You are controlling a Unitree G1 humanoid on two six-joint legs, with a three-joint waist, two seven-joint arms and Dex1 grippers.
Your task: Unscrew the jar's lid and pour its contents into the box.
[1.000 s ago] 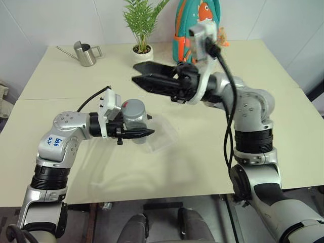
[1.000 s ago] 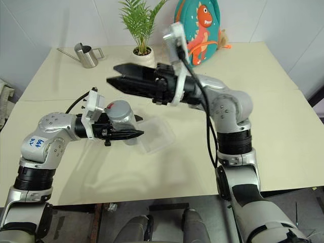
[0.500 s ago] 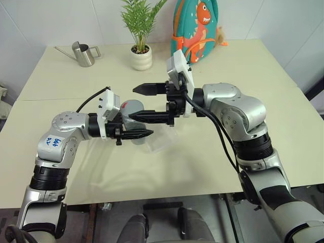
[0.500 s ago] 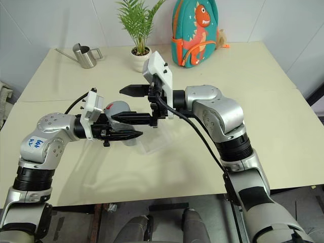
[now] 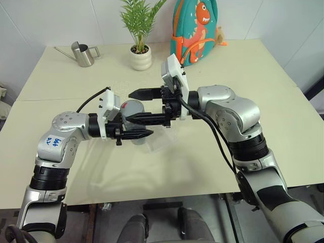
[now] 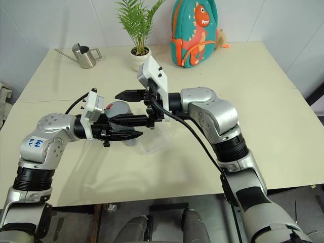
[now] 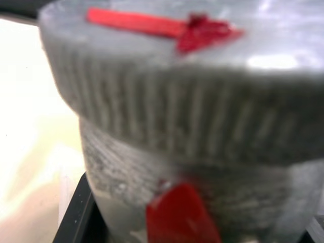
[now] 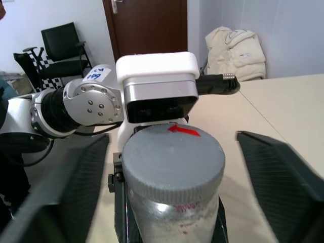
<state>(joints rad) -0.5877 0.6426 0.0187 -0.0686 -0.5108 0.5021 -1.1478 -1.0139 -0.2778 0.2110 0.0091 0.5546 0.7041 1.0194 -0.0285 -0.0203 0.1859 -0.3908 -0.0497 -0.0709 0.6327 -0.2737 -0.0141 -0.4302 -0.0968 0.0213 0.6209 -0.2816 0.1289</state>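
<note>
On the table (image 5: 212, 167) stand a backpack (image 5: 195, 28), a plant pot (image 5: 140, 55) and a watering can (image 5: 83, 53) along the far side, well apart from the arms. The clear box (image 6: 154, 142) lies near the middle, partly under the grippers. The left gripper (image 5: 144, 134) is closed on the jar (image 8: 174, 223) and holds it upright above the table just beside the box – the lid (image 8: 172, 159), with its red mark, is on the jar – while the right gripper (image 8: 172, 167) has its fingers (image 5: 144, 93) parted on both sides of the lid, not touching it.
</note>
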